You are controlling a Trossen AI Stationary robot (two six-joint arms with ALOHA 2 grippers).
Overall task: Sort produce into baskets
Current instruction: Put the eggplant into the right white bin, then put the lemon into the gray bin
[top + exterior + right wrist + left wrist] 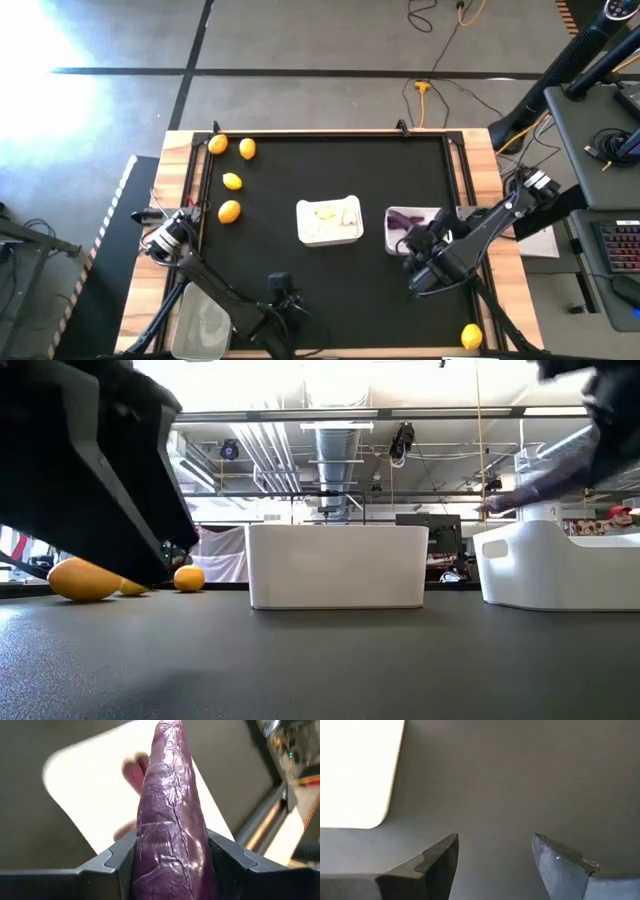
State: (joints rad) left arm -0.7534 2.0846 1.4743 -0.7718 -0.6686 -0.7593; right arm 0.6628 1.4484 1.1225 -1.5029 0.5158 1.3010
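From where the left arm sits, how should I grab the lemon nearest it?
Take the nearest lemon across its short middle, from straight above: it lies apart from the other lemons on bare mat, its long axis roughly sideways. The left gripper is open and empty; the right gripper holds a purple vegetable.

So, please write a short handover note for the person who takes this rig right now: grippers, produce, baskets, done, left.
Right gripper: shut on a dark purple elongated vegetable, above the right white rounded-square tray, which already holds purple pieces.
Left gripper: open, empty, low over the dark mat near the front edge.
Middle white tray: pale pieces inside.
Clear greyish rectangular tub: front left.
Left: release the vegetable; five round yellow-orange fruits unsorted, four at the back left, one front right.
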